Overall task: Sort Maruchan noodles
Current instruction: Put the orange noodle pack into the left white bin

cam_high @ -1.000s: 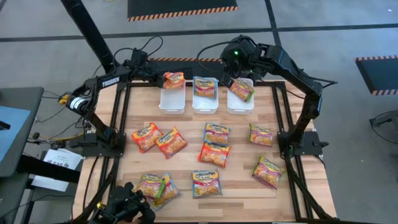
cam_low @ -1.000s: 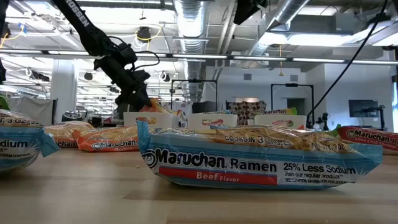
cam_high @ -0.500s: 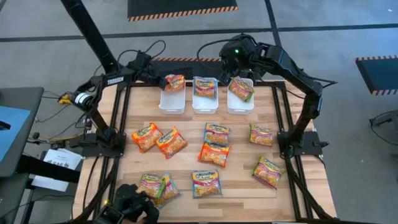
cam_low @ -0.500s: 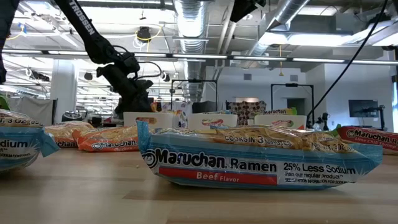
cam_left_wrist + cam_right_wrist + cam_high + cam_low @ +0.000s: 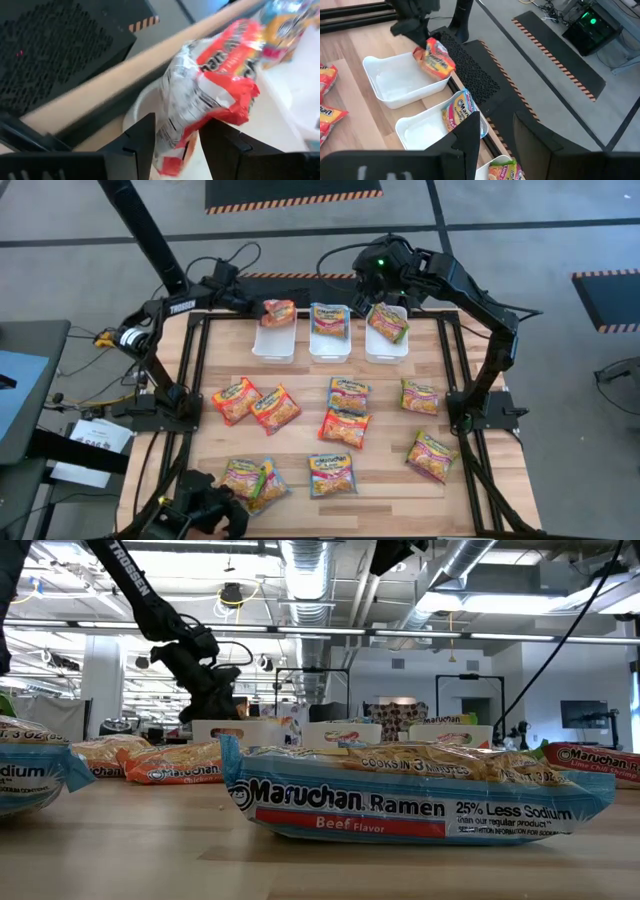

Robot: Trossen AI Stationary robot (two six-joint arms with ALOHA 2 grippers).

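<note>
Left pincer (image 5: 175, 137) grips orange packet (image 5: 278, 312) — long axis along bin row.

A grey floor (image 5: 560, 220) with hazard-striped mats (image 5: 292, 194); overhead, silver ducts (image 5: 310, 565) and bright ceiling lights (image 5: 520, 602).

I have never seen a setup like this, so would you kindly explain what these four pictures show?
Two dark robot arms work at a wooden table. One picture looks straight down, one looks level across the tabletop, and one comes from each arm's wrist. Ramen packets lie scattered on the wood, and three white bins stand along the far edge. The left tool holds an orange packet over the leftmost bin; its wrist picture shows the fingers pinching it. The right tool hovers empty, fingers apart, near the bins, two of which already hold a packet.
</note>
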